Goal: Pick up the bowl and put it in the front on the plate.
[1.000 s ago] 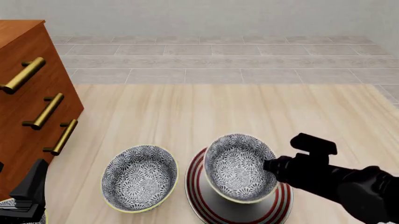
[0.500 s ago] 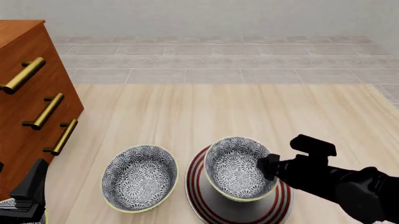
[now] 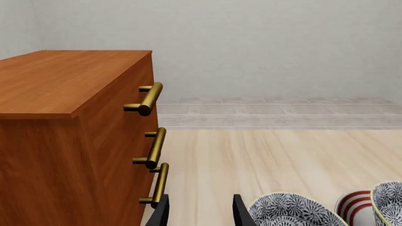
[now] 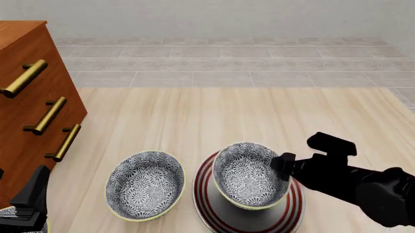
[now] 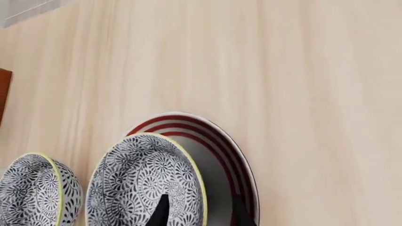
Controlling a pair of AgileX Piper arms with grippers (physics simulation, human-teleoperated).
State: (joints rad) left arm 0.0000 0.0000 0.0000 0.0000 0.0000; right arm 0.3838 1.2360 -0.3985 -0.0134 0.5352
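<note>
my right gripper (image 4: 284, 164) at the bowl's right rim, one finger inside, jaws parted astride the wall | bowl (image 4: 248, 174): deep, blue-grey floral, yellowish rim, sits on plate (image 4: 214, 209) by table's near edge | left gripper (image 3: 199, 212) spread, empty

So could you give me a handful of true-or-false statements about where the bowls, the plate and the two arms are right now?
1. One patterned bowl sits on the red-ringed plate. True.
2. The other bowl is stacked inside the first. False: it stands on the table, left of the plate.
3. The right gripper is at the rim of the bowl on the plate. True.
4. The wooden cabinet stands on the right. False: it is on the left.
5. The left gripper holds a bowl. False: nothing is between its fingers.
</note>
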